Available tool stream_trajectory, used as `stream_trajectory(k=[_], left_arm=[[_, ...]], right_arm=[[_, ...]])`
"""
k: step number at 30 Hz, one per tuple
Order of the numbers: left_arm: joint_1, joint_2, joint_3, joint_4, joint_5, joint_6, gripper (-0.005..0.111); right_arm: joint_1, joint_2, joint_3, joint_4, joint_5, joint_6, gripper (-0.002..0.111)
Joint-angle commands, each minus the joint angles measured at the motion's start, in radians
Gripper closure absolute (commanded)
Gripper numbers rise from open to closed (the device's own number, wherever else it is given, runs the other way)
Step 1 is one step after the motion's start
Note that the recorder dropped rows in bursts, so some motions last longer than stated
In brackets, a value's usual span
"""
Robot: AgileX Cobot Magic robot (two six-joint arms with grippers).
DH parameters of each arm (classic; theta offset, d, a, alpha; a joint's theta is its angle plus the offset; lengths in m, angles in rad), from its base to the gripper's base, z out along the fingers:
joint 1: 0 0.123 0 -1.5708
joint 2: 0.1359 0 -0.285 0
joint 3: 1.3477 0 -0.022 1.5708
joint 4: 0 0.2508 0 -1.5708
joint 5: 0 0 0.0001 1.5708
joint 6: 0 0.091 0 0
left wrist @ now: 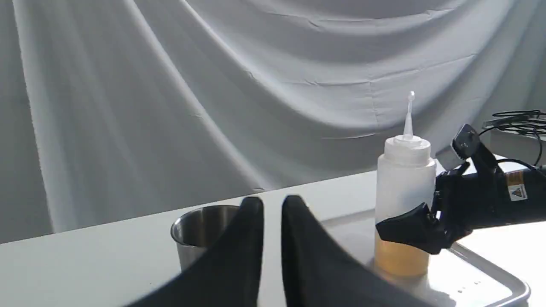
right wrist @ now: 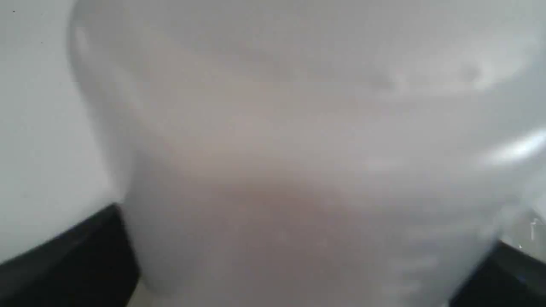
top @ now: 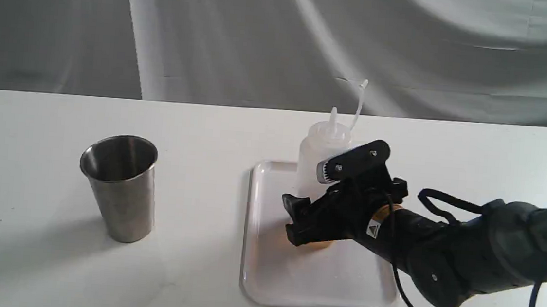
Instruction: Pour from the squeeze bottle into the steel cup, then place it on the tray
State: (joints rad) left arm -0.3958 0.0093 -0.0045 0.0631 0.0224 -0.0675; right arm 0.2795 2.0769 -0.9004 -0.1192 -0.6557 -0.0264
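The steel cup (top: 119,185) stood upright on the white table (top: 207,129), well apart from the right claw (top: 307,190) and out beyond its fingertips. In the left wrist view the cup sat just past the left claw (left wrist: 273,200), partly hidden behind one finger. That claw was nearly closed, with only a thin slit between its two dark fingers, and it held nothing.

The tray (top: 322,284) lay flat under the right claw, with its bare part toward the front. The squeeze bottle (top: 314,157) stood upright on the tray, between the right claw's fingers. Its nozzle (top: 333,114) and thin cap strap (top: 359,101) rose above them. Amber liquid (left wrist: 401,258) filled the bottom of the bottle, below the claw's nearer finger.

The right claw was spread wide around the bottle and rolled, so one finger sat low across the bottle's front and the other sat behind it at about the same height. The front finger looked to be touching the plastic. I could not tell whether the back finger pressed on the bottle, so I could not tell whether the claw gripped it. The right wrist view was a blur of bottle between two dark finger edges.
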Motion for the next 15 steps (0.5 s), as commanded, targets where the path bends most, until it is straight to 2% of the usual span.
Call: stream_trajectory(k=[1, 15], left_arm=[[0.002, 0.007, 0.004, 0.004, -0.010, -0.001, 0.098], [0.002, 0.007, 0.004, 0.004, -0.010, -0.001, 0.098]], right_arm=[[-0.002, -0.026, -0.001, 0.019, -0.013, 0.009, 0.026], [-0.002, -0.207, -0.001, 0.040, -0.005, 0.026, 0.026]])
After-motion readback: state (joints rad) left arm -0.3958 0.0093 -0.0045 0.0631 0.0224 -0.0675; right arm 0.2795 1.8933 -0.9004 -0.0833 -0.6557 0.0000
